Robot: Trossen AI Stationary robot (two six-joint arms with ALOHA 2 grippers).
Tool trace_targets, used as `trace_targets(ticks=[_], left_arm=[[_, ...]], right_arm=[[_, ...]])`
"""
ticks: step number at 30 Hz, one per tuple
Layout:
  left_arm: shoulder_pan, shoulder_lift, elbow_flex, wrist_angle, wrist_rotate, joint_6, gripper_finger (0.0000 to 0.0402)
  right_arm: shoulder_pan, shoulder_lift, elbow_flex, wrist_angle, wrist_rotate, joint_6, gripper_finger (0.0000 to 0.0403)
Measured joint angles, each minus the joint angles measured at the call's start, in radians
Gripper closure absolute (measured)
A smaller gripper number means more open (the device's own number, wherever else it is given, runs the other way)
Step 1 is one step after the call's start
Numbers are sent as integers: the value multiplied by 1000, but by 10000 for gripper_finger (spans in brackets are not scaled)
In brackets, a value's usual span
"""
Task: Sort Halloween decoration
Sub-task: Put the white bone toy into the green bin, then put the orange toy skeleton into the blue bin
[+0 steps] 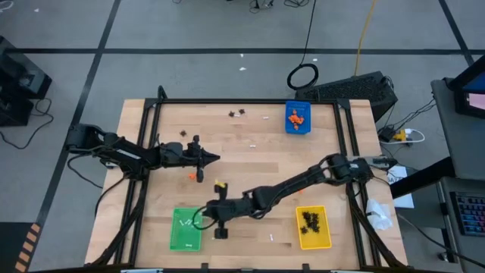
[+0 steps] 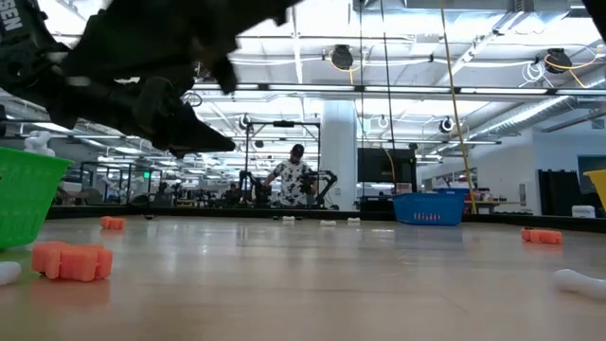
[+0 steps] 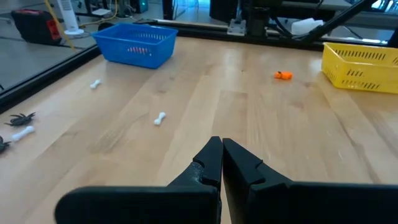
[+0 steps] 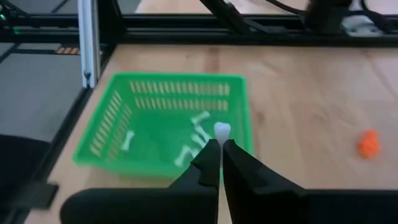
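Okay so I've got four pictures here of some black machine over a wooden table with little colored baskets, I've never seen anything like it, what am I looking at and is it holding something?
It is a robot with two dark arms, each ending in a two-finger pincer. One picture looks straight down on the table, one looks level across its top, and two come from cameras on the arms' wrists.

On the table stand a green tray, a yellow tray and a blue tray. Scattered around are tiny Halloween trinkets: orange lumps, black spiders and white bones.

The right gripper is shut on a white bone, just beside the green tray, which already holds other bones. The left gripper is shut and empty, waiting above the middle of the table.
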Motion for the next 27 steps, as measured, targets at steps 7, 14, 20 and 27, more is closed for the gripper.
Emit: trace_targets(ticks=[7, 14, 20, 27], left_arm=[[0, 0, 0, 1, -3, -5, 393], [0, 0, 0, 0, -4, -7, 393], [0, 0, 0, 0, -7, 1, 393], [0, 0, 0, 0, -8, 6, 393]], right_arm=[[3, 153, 196, -14, -46, 5, 403], [-11, 197, 224, -31, -49, 62, 402], [-26, 204, 224, -82, -47, 90, 373], [-32, 200, 235, -106, -45, 58, 306]])
